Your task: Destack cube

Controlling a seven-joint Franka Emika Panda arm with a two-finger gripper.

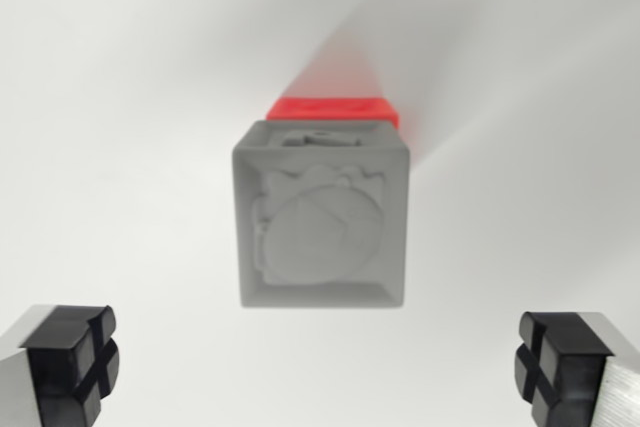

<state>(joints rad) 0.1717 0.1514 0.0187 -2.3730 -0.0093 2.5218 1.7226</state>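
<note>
Grey cube: a grey cube [322, 215] sits ahead of the fingers, centred between them, with a recessed top face that bears a raised relief; the shape of the relief is too blurred to name.
Red cube: a red cube [332, 109] shows only as a strip past the grey cube's far edge; the grey cube covers the rest of it, so the grey one appears to be stacked on the red one.
Fingers: the fingers [320, 367] are spread wide, one at each lower corner of the wrist view, and hold nothing.
Left pad: the pad [72, 362] at the wrist view's left is black with a cross-shaped groove, set on a metal body.
Right pad: the pad [558, 365] at the wrist view's right is the same, black and grooved, with brushed metal outside it.
Gap: both pads stand clear of the grey cube; the gap between them is wider than the cube, and the cube lies beyond the fingertips rather than between them.
Desk: the white desk [120, 147] is plain, with soft shadows and a faint red glow running away from the stack on its far side.
</note>
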